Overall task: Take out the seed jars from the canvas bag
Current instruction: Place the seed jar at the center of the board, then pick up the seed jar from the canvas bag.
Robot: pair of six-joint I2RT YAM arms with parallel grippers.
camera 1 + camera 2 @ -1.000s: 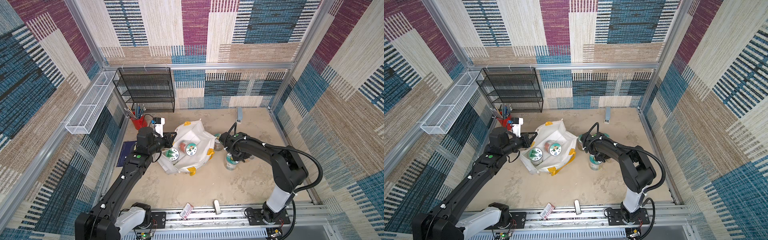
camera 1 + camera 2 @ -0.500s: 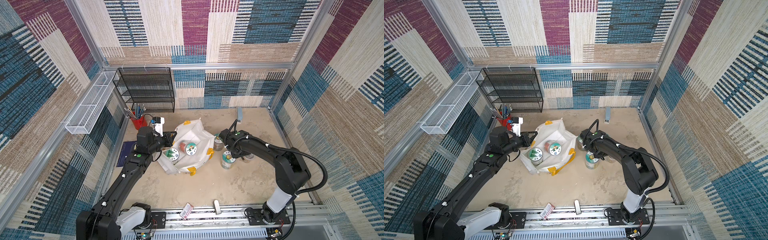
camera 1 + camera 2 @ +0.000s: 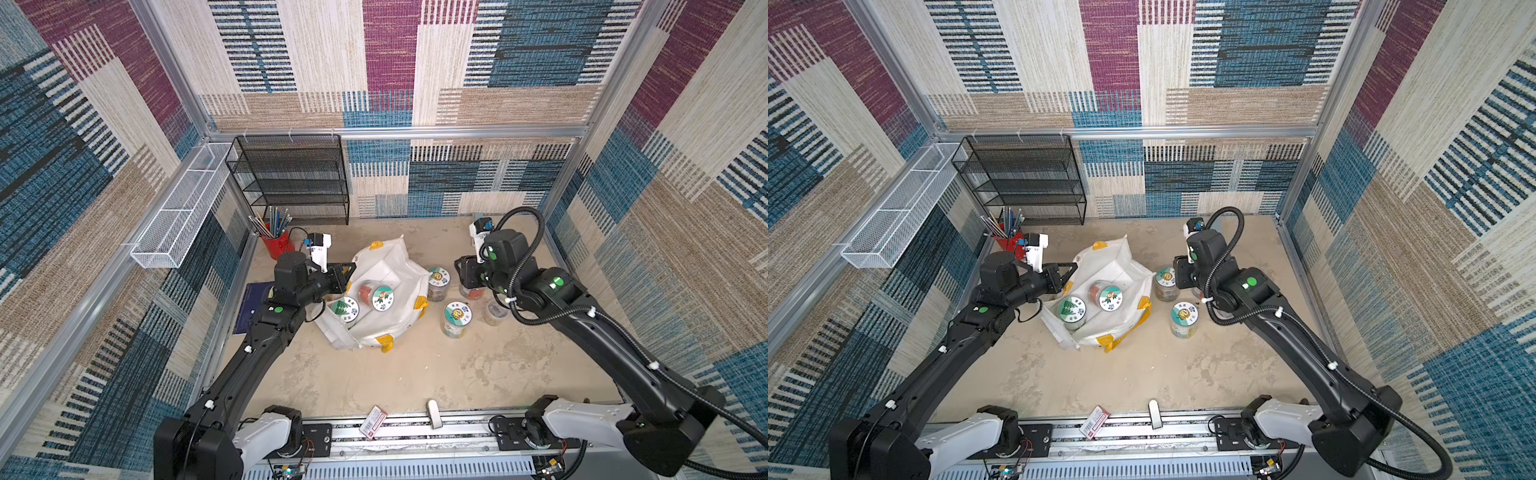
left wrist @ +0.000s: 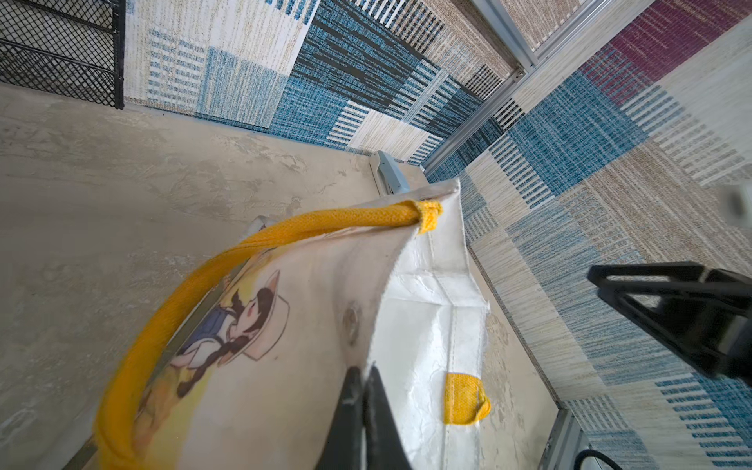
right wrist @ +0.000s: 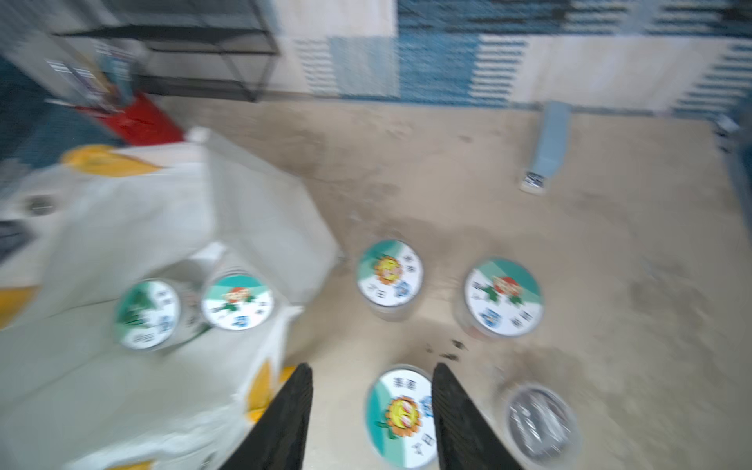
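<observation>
Left wrist view is showing my left gripper (image 4: 363, 372) pinching the rim of the boxy white canvas bag with yellow strap handles (image 4: 309, 325). I am seeing the right gripper (image 5: 372, 366) hanging spread and empty above four small clear cylindrical seed jars (image 5: 390, 273) standing on the beige floor (image 5: 529, 228) just beside the bag, while two teal-lidded jars (image 5: 237, 303) are sitting inside it.

Matt cloth canvas bag (image 3: 407, 286) (crinkly lining); clear seed jars (image 3: 456, 318), glossy lids.

On my table (image 3: 374, 374), a red pencil cup (image 3: 279, 248) is standing beside a black mesh shelf (image 3: 291, 180); a white wire basket (image 3: 180, 210) is hanging nearby.
</observation>
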